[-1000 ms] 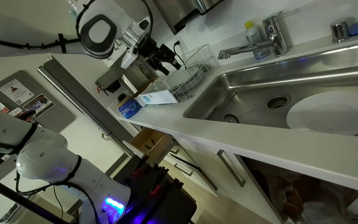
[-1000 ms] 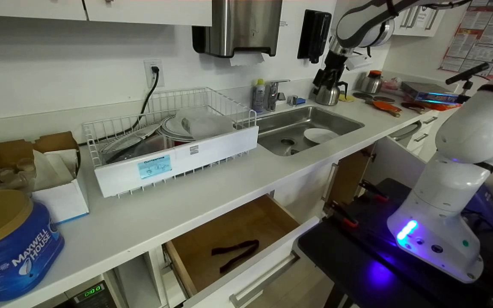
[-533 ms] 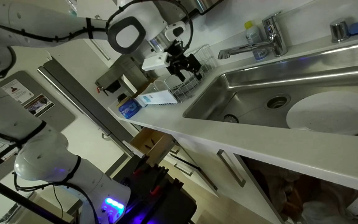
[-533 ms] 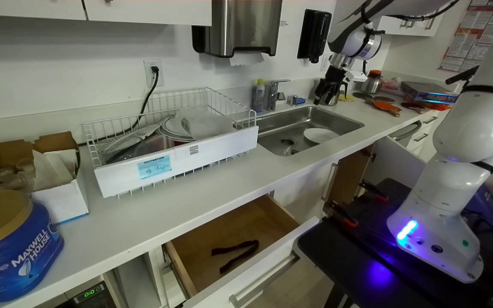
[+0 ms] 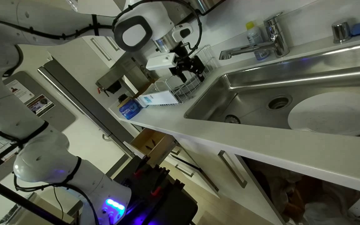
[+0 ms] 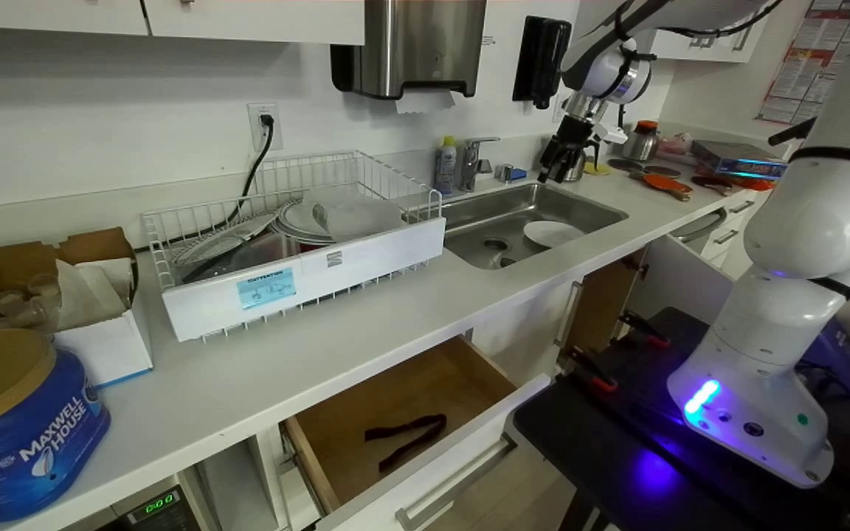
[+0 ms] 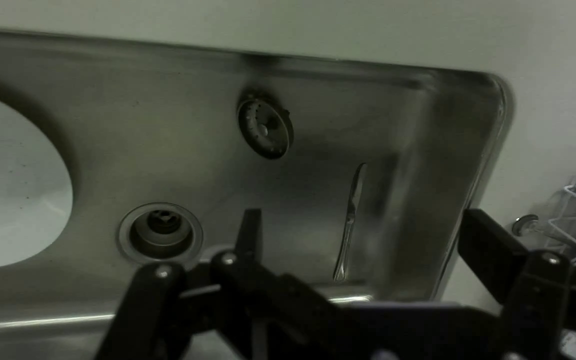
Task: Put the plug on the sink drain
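Note:
The plug, a round metal strainer [image 7: 265, 125], lies on the sink floor by the front wall and looks tilted in the wrist view. It also shows partly behind the counter edge in an exterior view [image 5: 232, 119]. The sink drain [image 7: 160, 232] is an uncovered round hole with a metal ring, below and left of the plug in the wrist view. The drain also shows in both exterior views [image 5: 278, 102] [image 6: 496, 243]. My gripper [image 7: 361, 217] is open and empty, with fingers wide apart. In both exterior views it hangs above counter level, pointing down [image 5: 193, 78] [image 6: 552, 177].
A white plate [image 7: 13, 185] lies in the sink beside the drain. A knife [image 7: 350, 220] lies near the sink's side wall. A faucet [image 5: 255, 47] reaches over the sink. A wire dish rack [image 6: 307, 258] stands beside it. A drawer [image 6: 403, 413] stands open below the counter.
The arm has swung toward the sink and lowered, moving right and down in an exterior view. Most of this came early; the last half second shows only a small shift. Plug and plate have not moved.

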Motion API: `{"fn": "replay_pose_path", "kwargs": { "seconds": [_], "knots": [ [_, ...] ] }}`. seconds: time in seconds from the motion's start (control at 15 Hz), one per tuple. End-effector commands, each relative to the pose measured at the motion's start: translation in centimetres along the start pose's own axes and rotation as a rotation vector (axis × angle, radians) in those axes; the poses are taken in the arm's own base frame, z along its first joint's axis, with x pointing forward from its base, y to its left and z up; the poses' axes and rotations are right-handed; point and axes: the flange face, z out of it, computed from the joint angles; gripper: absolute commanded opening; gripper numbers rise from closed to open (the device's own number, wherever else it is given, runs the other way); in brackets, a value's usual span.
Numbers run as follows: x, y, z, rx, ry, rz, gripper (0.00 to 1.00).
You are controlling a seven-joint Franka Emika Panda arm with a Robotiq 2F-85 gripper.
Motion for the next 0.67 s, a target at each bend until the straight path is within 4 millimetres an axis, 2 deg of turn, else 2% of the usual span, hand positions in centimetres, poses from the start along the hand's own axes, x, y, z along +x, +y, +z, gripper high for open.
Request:
{"fn": "replay_pose_path", "kwargs": {
  "seconds": [0.0,0.07,0.13,0.33,0.47,0.6],
  "knots": [
    [-0.1,0.0,-0.1,0.005,-0.020,-0.019,1.00],
    [-0.1,0.0,0.0,0.016,-0.024,-0.031,1.00],
    [3.4,4.0,2.5,0.026,-0.023,-0.031,1.00],
    [5.0,7.0,4.9,0.030,-0.035,-0.078,1.00],
    [6.0,9.5,7.9,0.080,-0.055,-0.106,1.00],
    [6.7,10.9,11.2,0.164,-0.090,-0.134,1.00]
  ]
}}
